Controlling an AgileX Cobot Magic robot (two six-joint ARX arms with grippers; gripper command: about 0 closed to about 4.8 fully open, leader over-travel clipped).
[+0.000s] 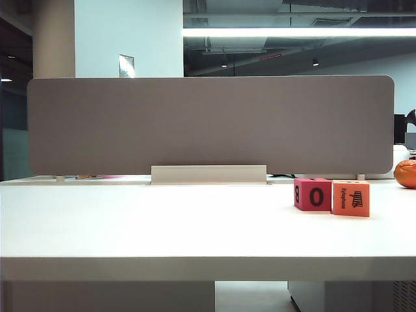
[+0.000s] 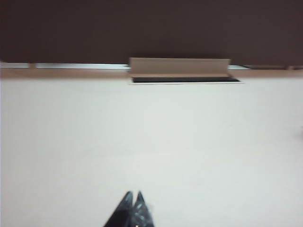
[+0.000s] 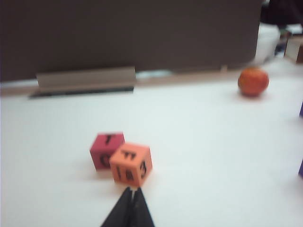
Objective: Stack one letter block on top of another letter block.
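An orange cube (image 1: 351, 198) with a black xylophone drawing stands on the white table at the right, touching the red-pink cube (image 1: 312, 194) that shows a large "O" and a "B". Both cubes appear in the right wrist view too, the orange cube (image 3: 132, 164) just ahead of my right gripper (image 3: 132, 189), the red-pink cube (image 3: 106, 150) behind it. That gripper is shut and empty, a little short of the orange cube. My left gripper (image 2: 134, 194) is shut and empty over bare table, with no cube in its view. Neither arm shows in the exterior view.
A grey partition (image 1: 208, 123) with a white bracket (image 1: 208, 174) closes off the back of the table. An orange pumpkin-like ball (image 1: 406, 173) sits at the far right back. The table's front edge (image 1: 208, 266) runs across the exterior view.
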